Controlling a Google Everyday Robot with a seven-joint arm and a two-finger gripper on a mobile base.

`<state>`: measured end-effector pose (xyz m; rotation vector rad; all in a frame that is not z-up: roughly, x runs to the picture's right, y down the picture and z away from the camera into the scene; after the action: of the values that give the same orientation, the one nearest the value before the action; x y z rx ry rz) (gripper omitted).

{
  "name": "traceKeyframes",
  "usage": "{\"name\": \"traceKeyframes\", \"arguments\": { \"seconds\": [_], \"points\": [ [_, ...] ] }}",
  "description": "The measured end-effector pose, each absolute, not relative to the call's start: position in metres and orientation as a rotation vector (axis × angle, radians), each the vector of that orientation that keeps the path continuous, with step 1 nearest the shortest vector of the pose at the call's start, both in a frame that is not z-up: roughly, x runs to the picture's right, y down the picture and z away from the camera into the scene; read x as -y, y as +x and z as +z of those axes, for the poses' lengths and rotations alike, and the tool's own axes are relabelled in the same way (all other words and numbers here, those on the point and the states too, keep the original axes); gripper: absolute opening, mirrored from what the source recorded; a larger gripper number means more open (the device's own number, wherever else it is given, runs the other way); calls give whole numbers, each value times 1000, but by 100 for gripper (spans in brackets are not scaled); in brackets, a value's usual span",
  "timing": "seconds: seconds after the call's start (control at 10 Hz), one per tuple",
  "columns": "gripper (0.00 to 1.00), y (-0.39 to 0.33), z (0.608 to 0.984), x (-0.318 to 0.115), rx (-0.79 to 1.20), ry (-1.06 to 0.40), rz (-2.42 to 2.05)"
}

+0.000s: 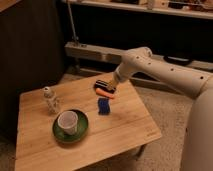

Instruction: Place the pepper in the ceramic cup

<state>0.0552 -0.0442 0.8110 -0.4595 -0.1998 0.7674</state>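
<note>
Cup [67, 121] sits upright on a green saucer [81, 129] toward the near-left corner of the worktop [127, 131], mouth clear. White figurine [50, 100] stands just behind it by the left edge. Blue block [103, 106] is mid-worktop, between cup and pepper and a bit to the right of that line.

Pepper [105, 93] lies flat just past the block, not touching it. Its long axis runs at a slant to the far edge. Striped item [102, 83] lies right behind the pepper, close to touching it.

Hand [111, 86] hangs at the far edge, over the striped item. Its jaws are wide apart and it's holding nothing. The pepper is just on the near side of it and lower.

My read: short reach toward the near edge and down, jaws across the pepper's short side. Tight spot, with the striped item behind and the block in front.
</note>
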Motion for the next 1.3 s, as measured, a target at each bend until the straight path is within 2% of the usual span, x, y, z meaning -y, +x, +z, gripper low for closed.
{"name": "traceKeyframes", "arguments": {
  "seconds": [0.4, 0.8, 1.1, 1.3],
  "points": [
    [65, 37, 825, 39, 177, -502, 708],
    [65, -29, 884, 17, 154, -602, 644],
    [65, -44, 923, -5, 146, -655, 615],
    [65, -38, 931, -5, 125, -660, 620]
  ]
}}
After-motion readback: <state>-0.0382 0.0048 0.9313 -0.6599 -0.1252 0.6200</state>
